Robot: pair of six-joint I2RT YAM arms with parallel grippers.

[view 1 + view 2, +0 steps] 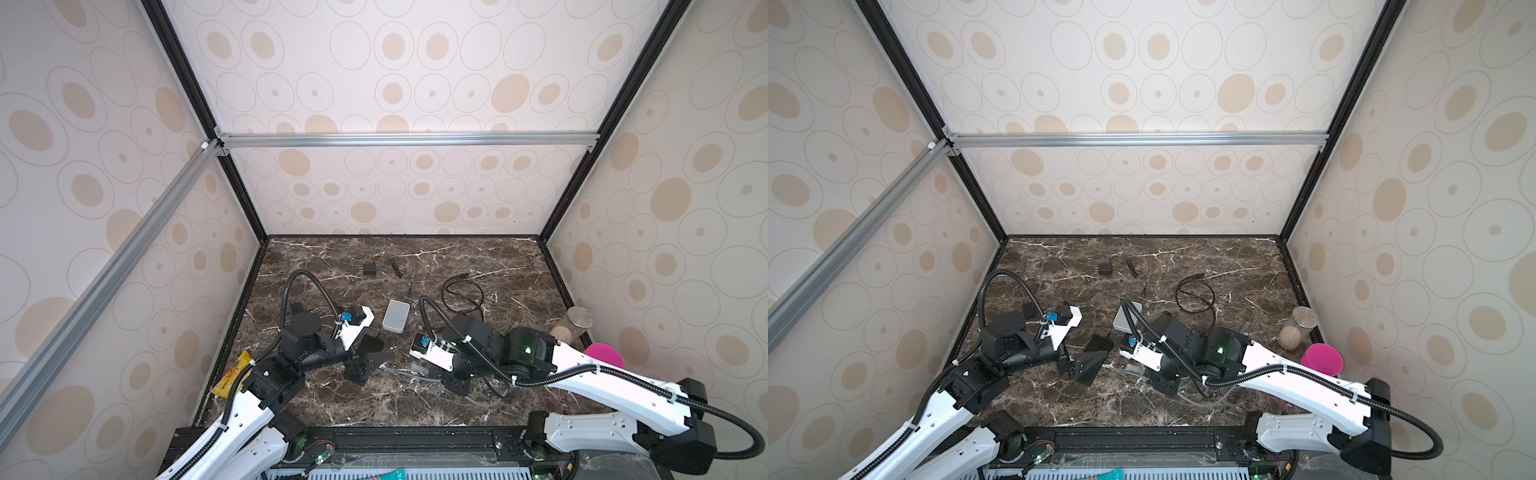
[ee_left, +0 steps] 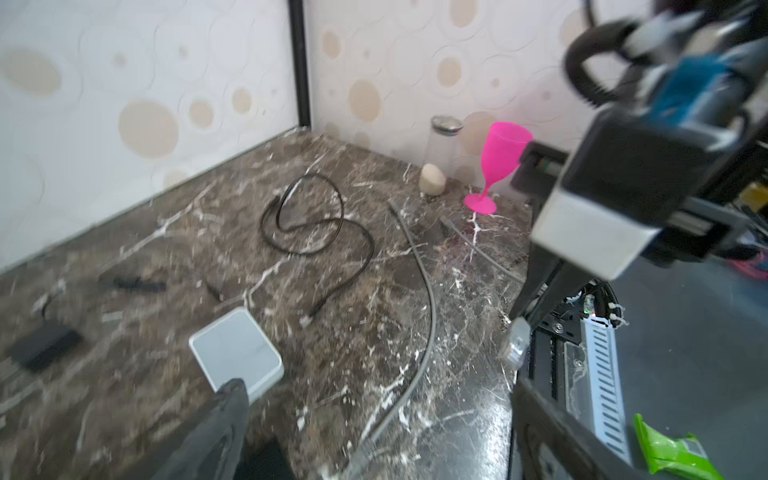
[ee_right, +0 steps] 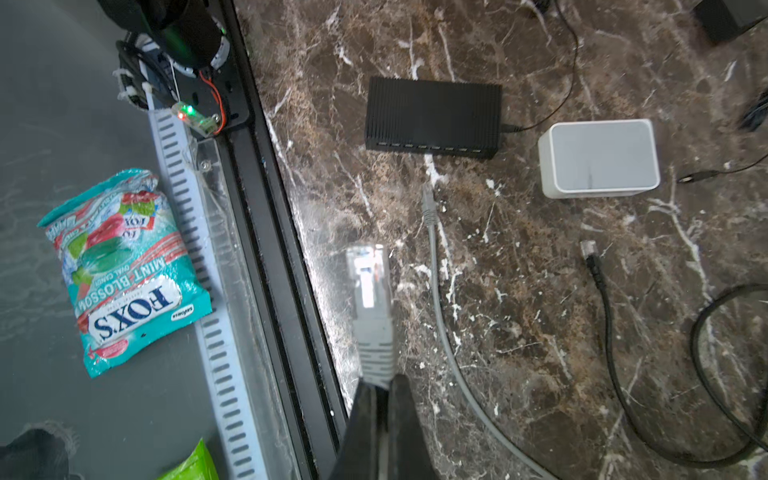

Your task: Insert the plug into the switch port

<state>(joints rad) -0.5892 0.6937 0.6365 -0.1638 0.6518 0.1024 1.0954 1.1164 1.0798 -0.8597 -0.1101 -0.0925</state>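
The switch (image 3: 432, 118) is a ribbed black box lying flat near the table's front edge, its row of ports facing my right wrist camera. My right gripper (image 3: 380, 382) is shut on the grey boot of the plug (image 3: 370, 286), whose clear tip sticks out above the table, well short of the ports. From the left wrist, the right gripper (image 2: 525, 316) slants down with the plug (image 2: 515, 343) at its tip. The grey cable (image 3: 440, 332) trails back to a second plug (image 3: 428, 203) lying just before the switch. My left gripper (image 2: 376, 386) (image 1: 368, 357) hovers wide open, holding nothing.
A white box (image 3: 598, 158) (image 1: 396, 316) sits just beyond the switch. A looped black cable (image 1: 461, 295) and a power adapter (image 1: 369, 270) lie farther back. A pink goblet (image 2: 498, 162) and a glass jar (image 1: 579, 318) stand at the right wall. A candy bag (image 3: 124, 266) lies off the table.
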